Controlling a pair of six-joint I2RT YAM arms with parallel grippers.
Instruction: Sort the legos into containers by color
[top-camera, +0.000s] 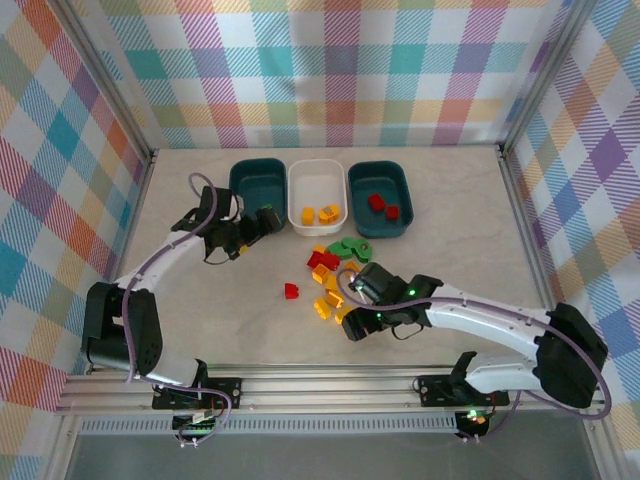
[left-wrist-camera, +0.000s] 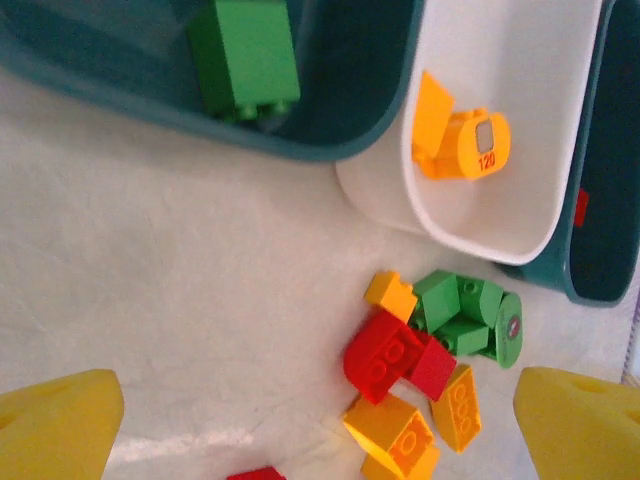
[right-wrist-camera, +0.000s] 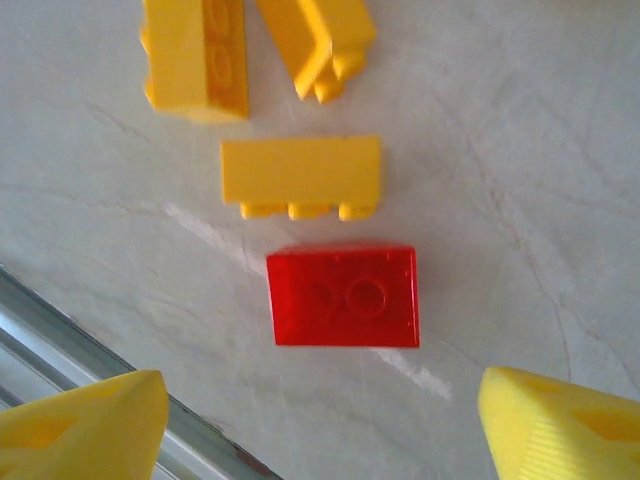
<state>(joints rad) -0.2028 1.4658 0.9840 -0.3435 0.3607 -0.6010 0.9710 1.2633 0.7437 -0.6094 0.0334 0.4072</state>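
Note:
Three containers stand in a row at the back: a dark teal bin (top-camera: 257, 180), a white bin (top-camera: 317, 190) and a second teal bin (top-camera: 380, 190). A green brick (left-wrist-camera: 245, 55) lies in the left teal bin. Orange pieces (left-wrist-camera: 465, 140) sit in the white one, and red bricks (top-camera: 383, 206) in the right one. Mixed legos (top-camera: 330, 262) are piled on the table. My left gripper (top-camera: 265, 220) hovers open (left-wrist-camera: 320, 430) beside the left bin. My right gripper (top-camera: 352, 305) is open (right-wrist-camera: 320, 430) over a red brick (right-wrist-camera: 345, 297) and a yellow brick (right-wrist-camera: 300, 175).
A single red brick (top-camera: 291, 291) lies apart, left of the pile. The metal rail (right-wrist-camera: 60, 340) of the table's near edge runs close to the right gripper. Plaid walls enclose the table (top-camera: 450, 250) on three sides.

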